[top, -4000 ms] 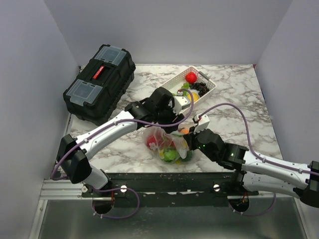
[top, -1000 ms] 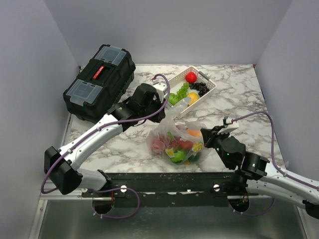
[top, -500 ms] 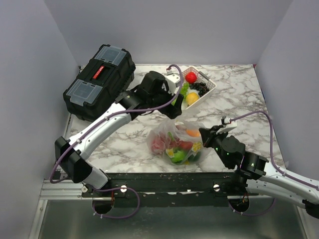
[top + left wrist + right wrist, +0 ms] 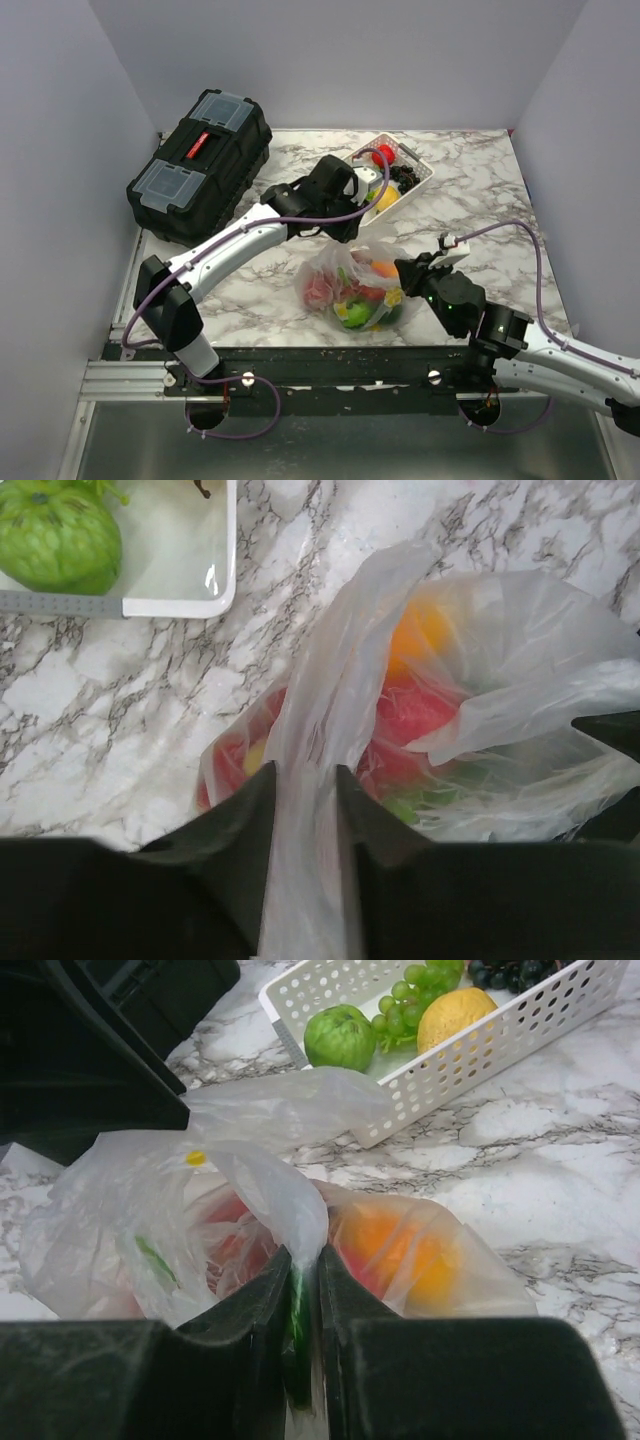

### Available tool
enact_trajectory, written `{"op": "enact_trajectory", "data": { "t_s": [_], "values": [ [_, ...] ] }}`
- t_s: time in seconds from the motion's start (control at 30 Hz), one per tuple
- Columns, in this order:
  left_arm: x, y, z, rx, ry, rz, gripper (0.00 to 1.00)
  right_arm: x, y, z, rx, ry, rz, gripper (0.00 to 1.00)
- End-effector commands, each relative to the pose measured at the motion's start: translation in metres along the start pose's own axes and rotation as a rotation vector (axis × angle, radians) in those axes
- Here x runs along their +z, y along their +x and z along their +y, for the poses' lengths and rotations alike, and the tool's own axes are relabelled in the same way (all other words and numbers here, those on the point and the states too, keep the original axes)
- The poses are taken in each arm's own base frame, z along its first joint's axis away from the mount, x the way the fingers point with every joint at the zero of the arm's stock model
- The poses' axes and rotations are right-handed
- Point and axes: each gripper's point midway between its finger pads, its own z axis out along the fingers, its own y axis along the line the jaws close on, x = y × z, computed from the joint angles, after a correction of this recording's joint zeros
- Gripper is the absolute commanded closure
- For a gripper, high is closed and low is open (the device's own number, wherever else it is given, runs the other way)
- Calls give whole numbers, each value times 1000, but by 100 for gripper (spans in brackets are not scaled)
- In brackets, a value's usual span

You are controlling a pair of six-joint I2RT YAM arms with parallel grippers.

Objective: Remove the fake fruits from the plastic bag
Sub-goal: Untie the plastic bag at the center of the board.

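Observation:
The clear plastic bag (image 4: 350, 280) lies on the marble near the front edge, full of fake fruits: an orange one (image 4: 385, 268), red ones (image 4: 322, 288) and green pieces (image 4: 355, 315). My left gripper (image 4: 362, 232) hangs over the bag's far side. In the left wrist view it (image 4: 305, 800) is closing on a strip of the bag (image 4: 330, 710). My right gripper (image 4: 405, 275) is at the bag's right side. In the right wrist view it (image 4: 303, 1270) is shut on bag film (image 4: 270, 1185), with something green showing between the jaws. The orange fruit (image 4: 400, 1240) lies beside it.
A white slotted basket (image 4: 425, 172) at the back holds a red fruit (image 4: 383, 155), dark grapes, a yellow fruit (image 4: 455, 1015) and a green fruit (image 4: 338, 1035). A black toolbox (image 4: 200, 165) stands at the back left. The table's front edge is just below the bag.
My left arm is still above the bag's far edge, now closing on the film. My right gripper has shifted slightly right. The bag has stayed in place.

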Motion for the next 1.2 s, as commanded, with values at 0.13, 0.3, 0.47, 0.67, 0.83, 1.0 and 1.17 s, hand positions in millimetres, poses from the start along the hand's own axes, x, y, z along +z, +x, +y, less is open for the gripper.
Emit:
{"op": "enact_trajectory", "data": {
  "t_s": [0.13, 0.3, 0.47, 0.67, 0.83, 1.0, 1.17],
  "values": [
    [-56, -29, 8, 24, -111, -222, 100, -14, -22, -25, 164, 128, -56, 82],
    [-101, -41, 16, -5, -184, -404, 100, -29, -37, -53, 250, 241, -128, 83],
    [-137, -44, 18, -32, -205, -563, 100, -32, -40, -61, 261, 262, -153, 78],
    [-138, -37, 2, -38, -109, -583, 100, -26, -46, -45, 137, 223, -116, 57],
    [-139, -30, -7, -5, -62, -540, 100, -19, -51, -25, 61, 162, -72, 38],
    [-149, -29, -12, 25, -51, -508, 79, -11, -58, -4, 43, 101, -75, 18],
    [-160, -33, -19, 38, -29, -487, 30, -5, -71, 7, -1, 96, -78, 7]
  ]
}}
